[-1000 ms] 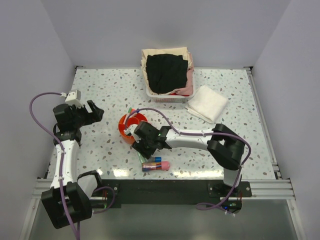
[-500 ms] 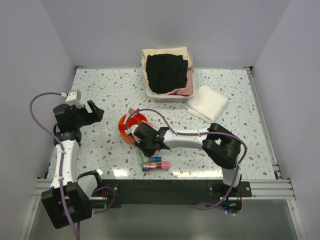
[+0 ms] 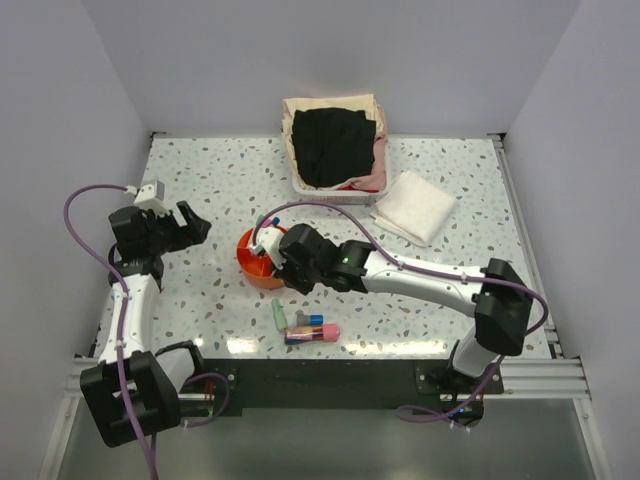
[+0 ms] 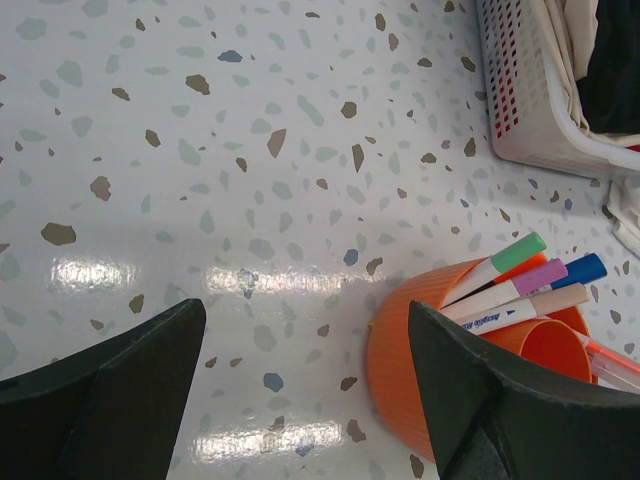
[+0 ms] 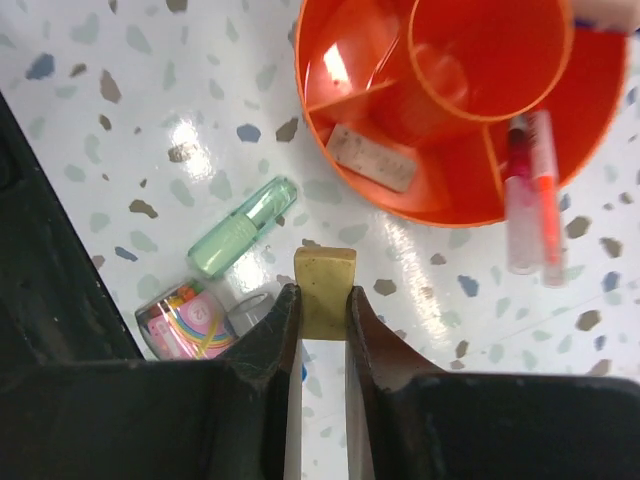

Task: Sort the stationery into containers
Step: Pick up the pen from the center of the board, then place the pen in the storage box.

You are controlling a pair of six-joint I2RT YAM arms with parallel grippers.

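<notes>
Right gripper (image 5: 322, 300) is mine and it's clamped tight on a small yellowish block (image 5: 325, 268), which stands proud of the fingertips. From above, that gripper (image 3: 290, 272) sits right at the near-right edge of the orange tray (image 3: 250, 264).

Here's what matters. In the wrist view the orange tray (image 5: 350, 60) lies ahead of the block and a touch to the right, and its rim is close to the block's front end but not under it yet. The block's long axis runs straight along my fingers, pointing towards the tray. The nearest compartment already holds a flat grey-brown eraser (image 5: 370, 157). The next one round to the right has two pink-and-orange pens (image 5: 530, 190), and the central cup (image 5: 480, 50) looks empty from here.

I reckon I need to carry forward over the rim before letting go.

My left gripper (image 3: 185, 225) hangs wide open with nothing in it, out on the tray's far-left side. So the right arm is clearly the nearer one.

Waiting on the table beside me are the green tube (image 5: 243, 227) and a rainbow-printed piece (image 5: 185, 320). White pens with coloured caps (image 4: 510, 285) stand in the tray's far side.
</notes>
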